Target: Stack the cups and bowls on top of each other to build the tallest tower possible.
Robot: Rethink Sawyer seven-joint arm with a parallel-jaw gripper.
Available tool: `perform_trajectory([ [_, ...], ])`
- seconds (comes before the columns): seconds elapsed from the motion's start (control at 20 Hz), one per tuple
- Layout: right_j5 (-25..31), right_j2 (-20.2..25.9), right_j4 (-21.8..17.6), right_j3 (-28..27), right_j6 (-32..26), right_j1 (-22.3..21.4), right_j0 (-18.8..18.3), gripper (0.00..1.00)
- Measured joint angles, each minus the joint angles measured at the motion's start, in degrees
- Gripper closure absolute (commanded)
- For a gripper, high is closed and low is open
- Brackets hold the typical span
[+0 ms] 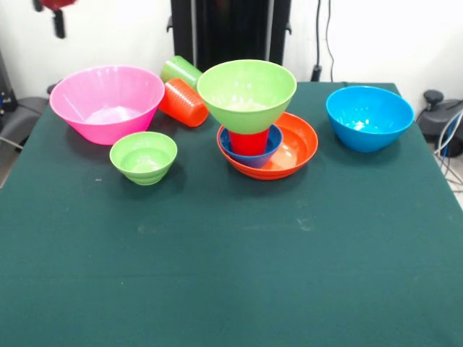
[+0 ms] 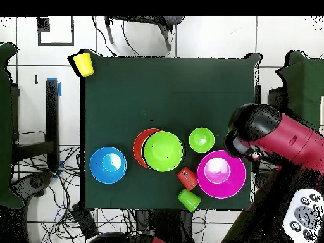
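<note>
Centre frame, the orange bowl holds a dark blue bowl, a red cup inside, the green bowl atop. The gripper, upper left, is released.

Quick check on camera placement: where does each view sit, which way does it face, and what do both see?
Front view: across the table, facing the robot; only a red bit of arm shows top left.
Overhead view: above the table, looking straight down; the red arm reaches in from the right, beside the pink bowl.
Shared: tower, blue bowl, small green bowl, two lying cups.
</note>
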Motion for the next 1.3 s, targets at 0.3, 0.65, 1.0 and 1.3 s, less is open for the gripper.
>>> perform_trajectory([
  [0.3, -1.91, 3.41, 0.56, 6.01, 0.00, -0.25, -0.73, 0.00],
  [0.65, -12.57, 8.33, 3.69, 11.81, 0.00, -0.24, -2.30, 0.00],
  [1.0, -22.99, 12.04, 4.78, 16.49, 0.00, -0.19, -4.26, 0.00],
  [1.3, -23.37, 12.47, 4.79, 18.05, 0.00, -0.29, -4.21, 0.00],
])
